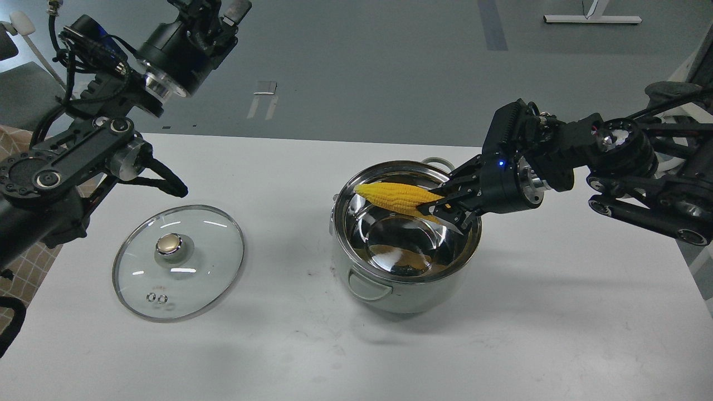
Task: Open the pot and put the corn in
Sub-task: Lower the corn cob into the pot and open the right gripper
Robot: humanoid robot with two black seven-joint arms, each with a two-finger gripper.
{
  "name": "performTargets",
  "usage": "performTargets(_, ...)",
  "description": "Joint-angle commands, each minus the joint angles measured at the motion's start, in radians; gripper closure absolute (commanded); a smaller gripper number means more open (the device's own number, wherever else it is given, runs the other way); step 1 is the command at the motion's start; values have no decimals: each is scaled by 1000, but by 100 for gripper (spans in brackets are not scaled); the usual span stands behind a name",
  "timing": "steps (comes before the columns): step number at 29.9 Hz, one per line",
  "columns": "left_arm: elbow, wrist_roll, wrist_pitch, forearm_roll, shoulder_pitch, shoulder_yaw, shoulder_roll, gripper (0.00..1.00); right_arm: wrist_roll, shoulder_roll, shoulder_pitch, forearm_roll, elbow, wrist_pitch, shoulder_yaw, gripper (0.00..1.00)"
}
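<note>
Right gripper point(440, 205) clasping corn point(396, 197); no writing.

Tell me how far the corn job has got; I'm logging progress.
Done: the lid is off and lies flat on the table, left of the open pot. In hand: the right gripper holds the corn by its thick end, over the pot's mouth. Left: lower and release it.
</note>
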Motion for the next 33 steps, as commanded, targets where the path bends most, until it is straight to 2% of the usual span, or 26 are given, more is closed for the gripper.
performTargets(1,0,0,0,-2,3,-1,0,3,0,41,-19,1,-35,-6,1,99)
performTargets(24,0,0,0,9,3,-1,-1,3,0,63,-39,-1,-53,2,-25,94)
performTargets(29,0,0,0,9,5,-1,-1,3,0,69,-41,-1,-55,2,-28,83)
performTargets(33,0,0,0,9,5,-2,-1,3,0,69,-41,-1,-55,2,-28,68)
